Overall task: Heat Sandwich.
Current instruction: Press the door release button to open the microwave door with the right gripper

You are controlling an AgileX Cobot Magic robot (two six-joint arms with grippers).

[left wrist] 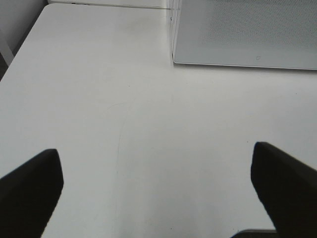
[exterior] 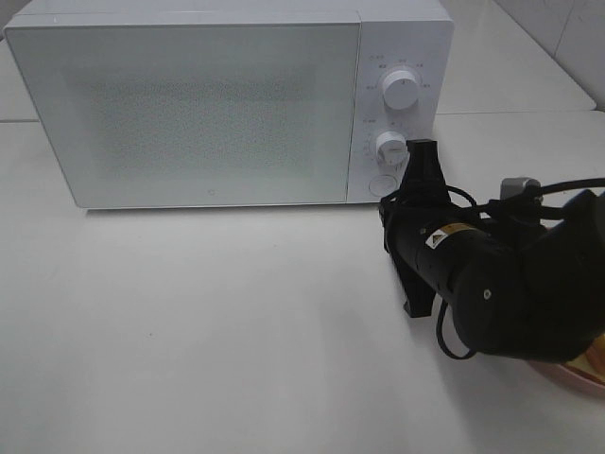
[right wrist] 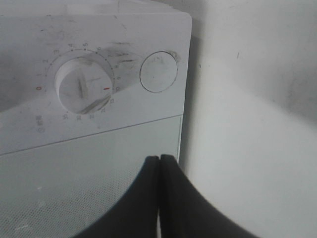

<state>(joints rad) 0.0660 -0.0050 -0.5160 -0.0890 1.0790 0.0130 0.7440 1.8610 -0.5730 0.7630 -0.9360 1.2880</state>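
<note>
I read this as a test bench dressed as a kitchen: a white microwave [exterior: 189, 104] on a plain white table [exterior: 189, 331], my black robot arm [exterior: 501, 284] just right of it.

The microwave [exterior: 189, 104] stands along the far side of the table [exterior: 189, 331], door closed, a wall across the back. In front of it the tabletop lies bare from the left edge to past the middle. The left gripper [left wrist: 154, 151] is out of the head camera's view, fingers spread wide. Toward the right edge the right arm [exterior: 492, 274] bars the way to the control panel. Its right gripper [right wrist: 159, 158], fingers pressed together, sits close by the lower knob [exterior: 388, 145]. A pink plate [exterior: 579, 375] lies at the near right, partly under the arm.
</note>
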